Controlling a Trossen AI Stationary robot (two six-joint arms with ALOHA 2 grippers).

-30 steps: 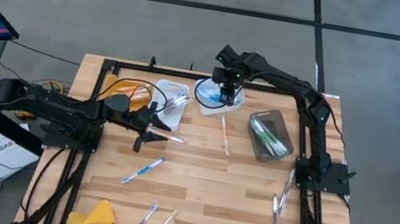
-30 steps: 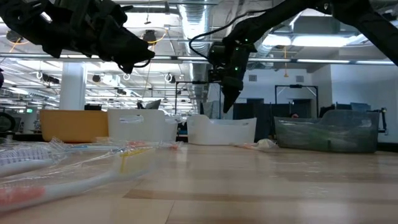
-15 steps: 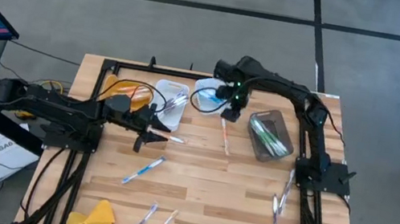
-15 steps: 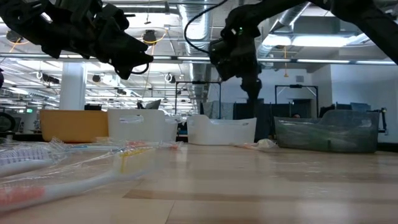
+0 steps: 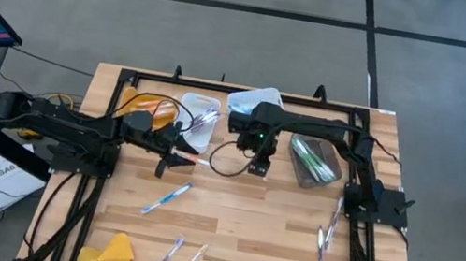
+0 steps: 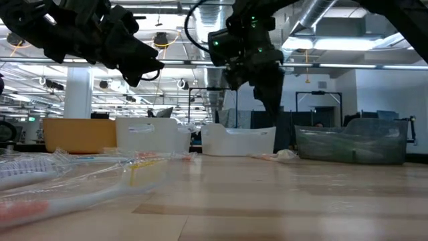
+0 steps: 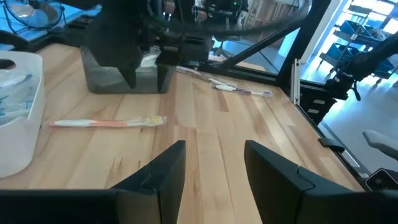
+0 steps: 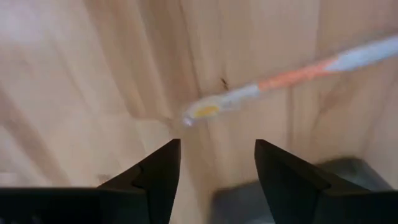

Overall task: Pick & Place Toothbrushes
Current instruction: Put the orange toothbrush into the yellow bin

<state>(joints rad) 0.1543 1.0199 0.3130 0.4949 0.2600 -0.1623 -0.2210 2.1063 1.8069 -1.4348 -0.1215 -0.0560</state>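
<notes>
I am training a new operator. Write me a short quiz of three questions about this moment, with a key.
1. True or false: the right gripper holds a toothbrush.
2. The orange-handled toothbrush lies: A in a bin; B on the table; C on the floor.
3. Fill the gap: the grey bin holds ___ toothbrushes.
Key: 1 false, its fingers are open and empty; 2 B; 3 green.

Four bins (image 5: 314, 158), two arms (image 5: 63, 126), one yellow lump (image 5: 112, 255), and roughly seven loose toothbrushes (image 5: 167, 197).
</notes>
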